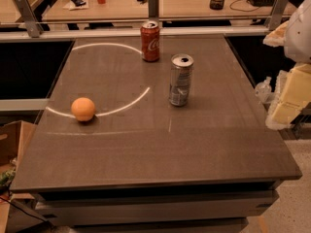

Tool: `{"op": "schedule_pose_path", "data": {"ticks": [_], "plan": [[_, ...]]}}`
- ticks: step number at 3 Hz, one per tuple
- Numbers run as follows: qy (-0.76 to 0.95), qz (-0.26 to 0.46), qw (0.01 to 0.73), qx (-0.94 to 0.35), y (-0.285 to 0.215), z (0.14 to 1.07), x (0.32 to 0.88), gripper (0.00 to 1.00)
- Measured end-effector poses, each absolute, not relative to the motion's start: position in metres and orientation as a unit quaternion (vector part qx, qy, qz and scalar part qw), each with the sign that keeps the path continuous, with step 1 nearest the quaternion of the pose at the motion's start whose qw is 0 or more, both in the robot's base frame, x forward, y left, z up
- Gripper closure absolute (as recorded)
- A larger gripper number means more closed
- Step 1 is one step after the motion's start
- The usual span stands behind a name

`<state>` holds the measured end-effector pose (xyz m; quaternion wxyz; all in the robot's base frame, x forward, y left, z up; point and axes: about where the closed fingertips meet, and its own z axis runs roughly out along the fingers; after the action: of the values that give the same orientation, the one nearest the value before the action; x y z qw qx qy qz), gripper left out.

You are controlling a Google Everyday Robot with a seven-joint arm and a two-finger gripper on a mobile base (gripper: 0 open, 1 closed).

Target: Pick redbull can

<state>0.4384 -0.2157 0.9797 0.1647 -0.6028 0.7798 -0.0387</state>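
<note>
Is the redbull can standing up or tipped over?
Upright: redbull can stands on its base, top up. Gripper hangs at the right edge, apart.

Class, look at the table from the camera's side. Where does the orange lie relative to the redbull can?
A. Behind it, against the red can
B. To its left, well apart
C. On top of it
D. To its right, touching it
B: the orange sits far to the left of the upright redbull can on the table. The gripper is at the right edge of the view, beside the table and touching neither.
</note>
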Motion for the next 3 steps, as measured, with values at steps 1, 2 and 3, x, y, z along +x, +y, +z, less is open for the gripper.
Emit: {"op": "schedule_pose_path", "data": {"ticks": [1, 2, 3], "plan": [[0.780, -0.039, 0.165, -0.603, -0.216, 0.980, 0.438, 0.00], [0.789, -0.028, 0.185, -0.584, -0.217, 0.980, 0.440, 0.00], [0.811, 0.010, 0.232, -0.537, -0.223, 0.968, 0.446, 0.00]]}}
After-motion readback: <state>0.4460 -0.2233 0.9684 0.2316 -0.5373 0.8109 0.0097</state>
